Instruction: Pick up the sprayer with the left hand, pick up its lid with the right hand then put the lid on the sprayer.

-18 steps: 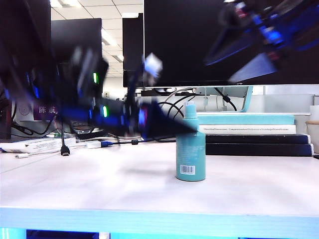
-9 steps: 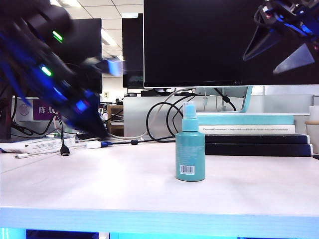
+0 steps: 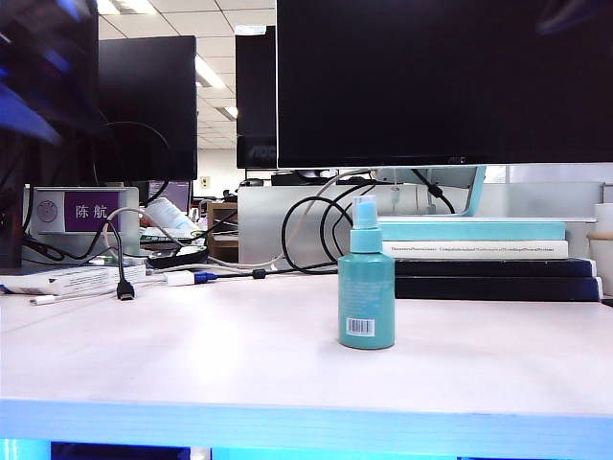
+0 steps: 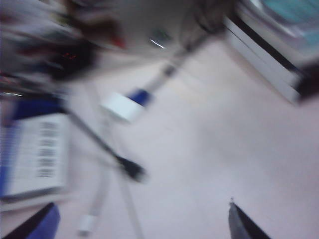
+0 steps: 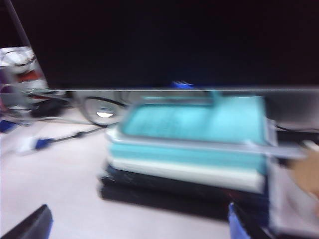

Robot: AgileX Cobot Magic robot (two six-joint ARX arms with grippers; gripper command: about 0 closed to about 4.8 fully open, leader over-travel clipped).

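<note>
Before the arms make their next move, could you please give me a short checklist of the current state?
1. Sprayer upright on the table: ok.
2. Lid on the sprayer's nozzle: ok, a clear cap seems to sit there.
3. Left gripper open, holding nothing: ok.
4. Right gripper open, holding nothing: ok.
5. Grippers clear of the sprayer: ok; only blurred arm edges show at the exterior view's top corners.
6. Wrist views sharp: not ok, both blurred.
</note>
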